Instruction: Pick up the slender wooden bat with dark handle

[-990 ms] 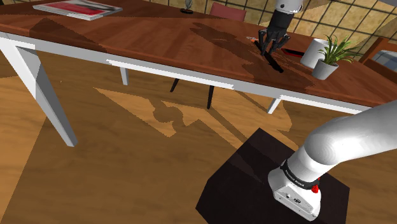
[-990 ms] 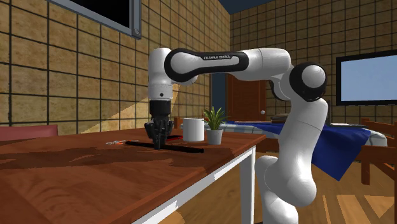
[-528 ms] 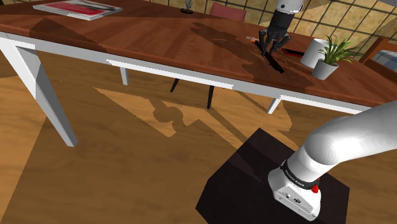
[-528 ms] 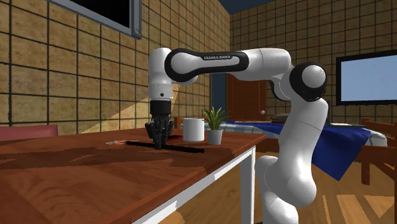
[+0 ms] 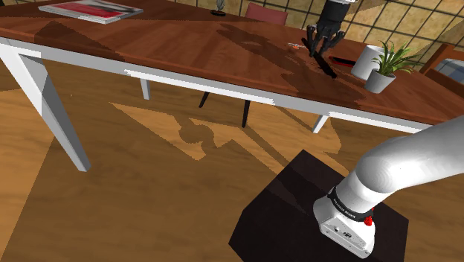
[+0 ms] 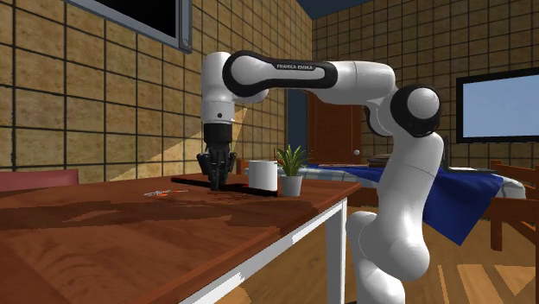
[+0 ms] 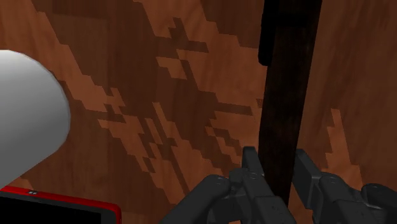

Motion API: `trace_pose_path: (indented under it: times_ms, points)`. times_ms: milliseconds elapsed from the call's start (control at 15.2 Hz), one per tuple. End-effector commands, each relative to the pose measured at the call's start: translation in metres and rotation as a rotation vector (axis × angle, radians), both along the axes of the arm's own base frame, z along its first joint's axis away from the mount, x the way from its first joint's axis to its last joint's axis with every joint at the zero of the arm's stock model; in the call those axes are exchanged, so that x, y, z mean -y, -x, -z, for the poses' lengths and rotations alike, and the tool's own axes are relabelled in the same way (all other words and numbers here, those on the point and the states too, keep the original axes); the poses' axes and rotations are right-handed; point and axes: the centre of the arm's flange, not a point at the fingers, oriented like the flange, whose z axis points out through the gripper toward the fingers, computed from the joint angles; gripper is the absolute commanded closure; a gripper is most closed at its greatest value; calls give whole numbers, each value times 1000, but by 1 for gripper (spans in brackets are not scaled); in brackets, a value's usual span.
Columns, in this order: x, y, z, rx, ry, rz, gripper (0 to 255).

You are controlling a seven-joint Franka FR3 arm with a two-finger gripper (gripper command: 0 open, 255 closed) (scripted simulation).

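Bat (image 7: 286,95) is clamped between the two fingers of the gripper (image 7: 278,175), a dark, slender length running on past the fingertips. At the upper right of the shoulder view it hangs slanted, apparently just clear of the table (image 5: 186,52). Judged risk: a narrow hold on so long a thing may let it pivot or slip in the pads. Mug (image 6: 262,175) and plant (image 6: 292,170) stand near, at the centre of the second exterior view; a swinging free end could strike either.
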Motion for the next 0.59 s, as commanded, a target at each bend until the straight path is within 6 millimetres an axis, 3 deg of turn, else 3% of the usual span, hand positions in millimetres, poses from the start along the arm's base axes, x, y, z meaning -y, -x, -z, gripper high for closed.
trace_pose_path:
  times_ms: [0,396,528]
  points:
    - [1,-1,-11,0,0,0,255]
    - [1,-1,-42,0,0,0,255]
    - [1,-1,-43,0,0,0,255]
